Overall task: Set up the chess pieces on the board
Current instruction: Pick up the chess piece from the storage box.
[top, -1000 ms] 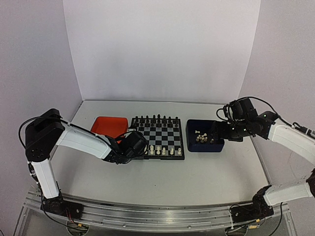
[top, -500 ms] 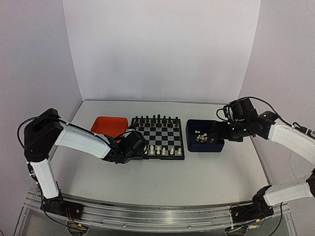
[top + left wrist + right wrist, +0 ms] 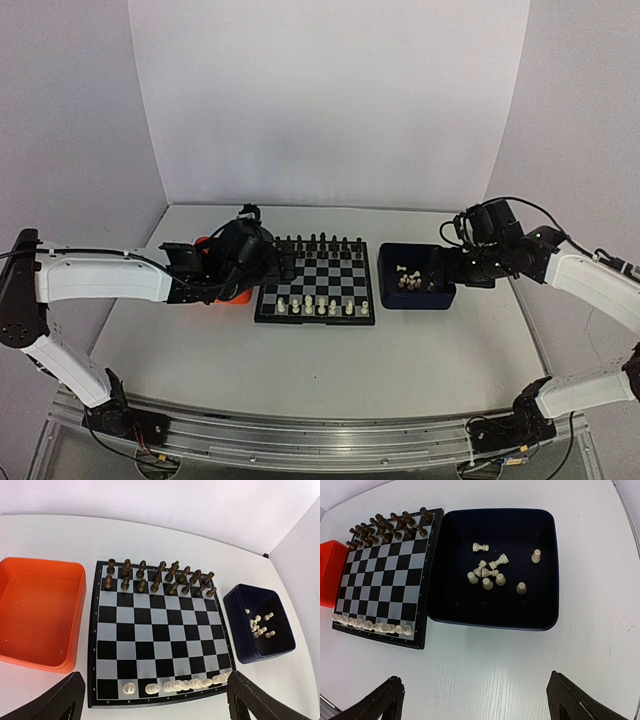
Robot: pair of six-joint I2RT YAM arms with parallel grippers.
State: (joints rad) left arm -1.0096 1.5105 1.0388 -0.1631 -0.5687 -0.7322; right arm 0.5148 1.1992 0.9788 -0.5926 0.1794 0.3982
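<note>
The board (image 3: 318, 281) lies mid-table, black and silver squares. A row of cream-white chess pieces (image 3: 318, 305) stands along its near edge, also visible as a white row (image 3: 180, 685) in the left wrist view. More white pieces (image 3: 489, 574) lie loose in the dark blue tray (image 3: 490, 622). My left gripper (image 3: 284, 264) hangs open above the board's left side, its fingers (image 3: 70, 692) wide apart and empty. My right gripper (image 3: 437, 268) is open above the blue tray's right side, nothing between its fingers (image 3: 390, 695).
Black pieces (image 3: 315, 243) fill the board's two far rows. An orange tray (image 3: 35, 615) sits left of the board, partly covered by my left arm in the top view. The blue tray (image 3: 415, 303) sits close to the board's right edge.
My left gripper has opened and risen from the board's near left corner. One more white piece stands at the left of the near row. The right arm held still.
</note>
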